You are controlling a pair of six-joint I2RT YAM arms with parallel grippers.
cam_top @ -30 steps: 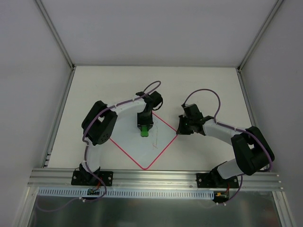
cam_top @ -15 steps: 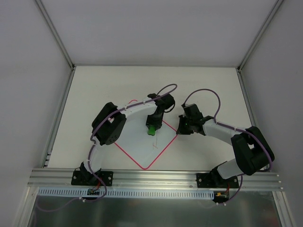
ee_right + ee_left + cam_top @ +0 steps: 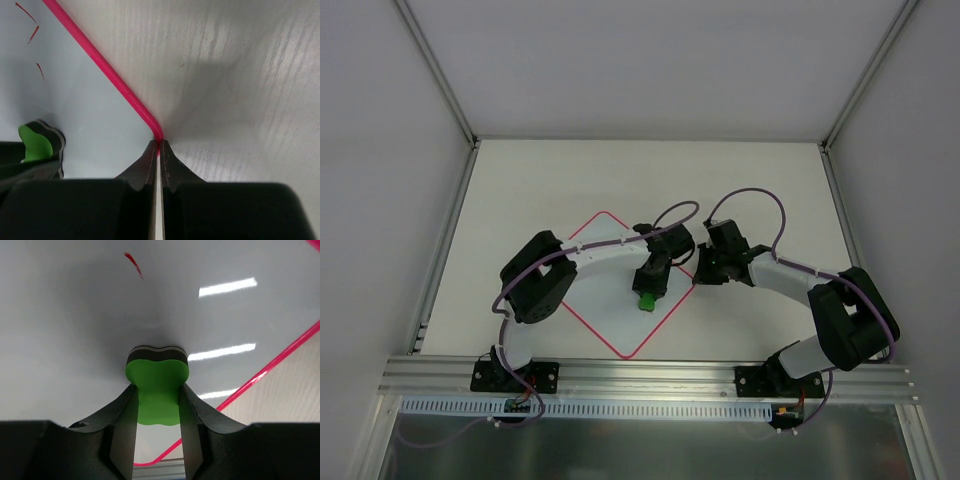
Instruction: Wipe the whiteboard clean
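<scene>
The whiteboard [image 3: 605,305] lies as a diamond with a thin red border, near the arms. My left gripper [image 3: 648,288] is shut on a green block eraser [image 3: 646,299] and holds it down on the board's right half. In the left wrist view the eraser [image 3: 157,371] sits between my fingers, its dark felt on the board [image 3: 75,315], with a short red mark [image 3: 134,264] beyond it. My right gripper [image 3: 703,275] is shut, its tips [image 3: 160,146] resting on the board's red right corner. The right wrist view shows small red marks [image 3: 33,34] and the eraser [image 3: 34,142].
White walls with metal posts [image 3: 438,72] enclose the white table [image 3: 760,190]. An aluminium rail [image 3: 650,378] runs along the near edge by the arm bases. Purple cables [image 3: 750,195] loop above both wrists.
My left gripper has slid the eraser across the board toward the right and the near side, over the thin lines. The board's far corner has come into view. The right arm has not moved.
</scene>
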